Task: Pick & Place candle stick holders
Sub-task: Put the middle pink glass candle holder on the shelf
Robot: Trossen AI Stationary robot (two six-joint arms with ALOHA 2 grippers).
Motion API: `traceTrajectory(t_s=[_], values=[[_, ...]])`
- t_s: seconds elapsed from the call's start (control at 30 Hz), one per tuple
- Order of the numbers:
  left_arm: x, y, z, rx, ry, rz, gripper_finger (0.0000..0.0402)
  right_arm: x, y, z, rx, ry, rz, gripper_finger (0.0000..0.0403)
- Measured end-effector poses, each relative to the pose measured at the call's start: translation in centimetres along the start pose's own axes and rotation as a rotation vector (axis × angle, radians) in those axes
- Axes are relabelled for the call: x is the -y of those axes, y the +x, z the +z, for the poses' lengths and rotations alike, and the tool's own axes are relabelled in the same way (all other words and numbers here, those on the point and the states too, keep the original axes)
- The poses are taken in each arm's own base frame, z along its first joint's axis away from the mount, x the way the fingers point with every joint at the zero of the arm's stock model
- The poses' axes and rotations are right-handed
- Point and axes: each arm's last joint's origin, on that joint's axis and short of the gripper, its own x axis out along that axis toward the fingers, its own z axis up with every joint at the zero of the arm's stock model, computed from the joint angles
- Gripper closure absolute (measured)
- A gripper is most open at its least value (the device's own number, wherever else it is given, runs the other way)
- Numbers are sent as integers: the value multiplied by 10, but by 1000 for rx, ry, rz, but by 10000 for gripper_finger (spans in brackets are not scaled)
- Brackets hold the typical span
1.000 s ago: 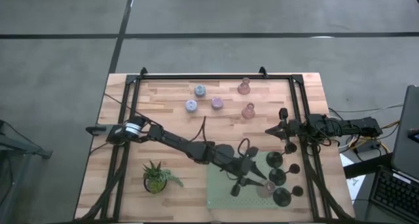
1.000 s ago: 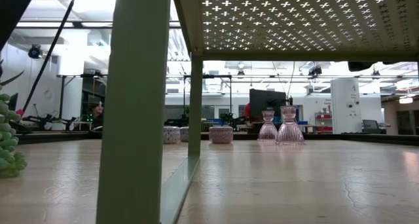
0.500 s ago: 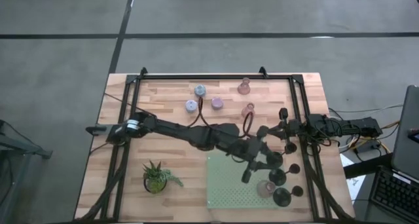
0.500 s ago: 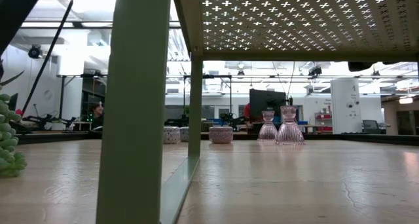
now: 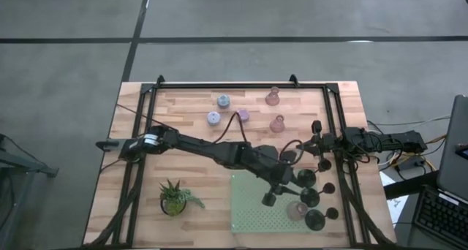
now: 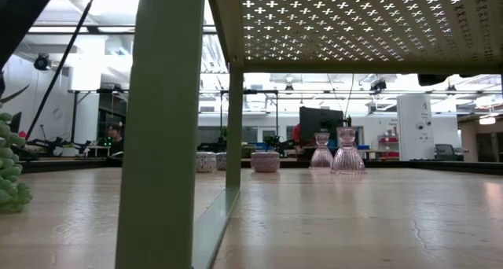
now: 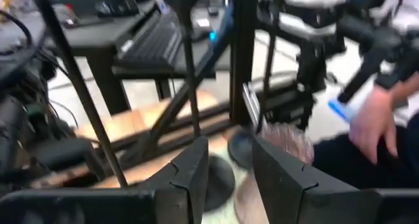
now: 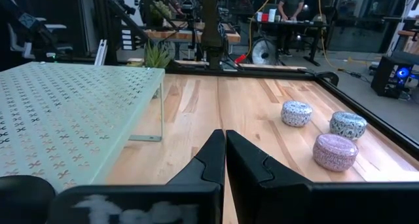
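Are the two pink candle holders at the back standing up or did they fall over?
Standing up. In the low view both pink candle holders rest on wide bases, narrow necks pointing up.

No legible text, label, brand, number or sign appears in any view. Markings on equipment in the room behind are too blurred to read.

From under a perforated green shelf (image 6: 354,25), two of its legs (image 6: 161,143) stand on the wooden tabletop (image 6: 354,222). Far back, two pink bell-shaped holders (image 6: 335,152) stand side by side, with a gap between them. Left of them sit short round holders (image 6: 265,161). Green leaves (image 6: 9,167) show at the left edge.
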Motion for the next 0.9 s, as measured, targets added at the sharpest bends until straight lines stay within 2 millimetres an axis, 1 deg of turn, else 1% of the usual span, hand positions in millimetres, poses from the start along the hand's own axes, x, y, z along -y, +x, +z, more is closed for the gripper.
traceTrajectory(t_s=[0.2,0.3,0.4,0.53,0.73,0.9], values=[[3,-1,-13,-124,-12,-22,280,0,0,0,0,0,0,394],[5,2,-26,-162,-19,-9,280,0,0,0,0,0,0,394],[8,7,-42,-184,-34,77,280,0,0,0,0,0,0,394],[14,13,-60,-159,-28,89,280,0,0,0,0,0,0,394],[26,19,-72,-88,-28,77,280,0,0,0,0,0,0,394],[33,22,-75,-44,-27,67,280,0,0,0,0,0,0,394]])
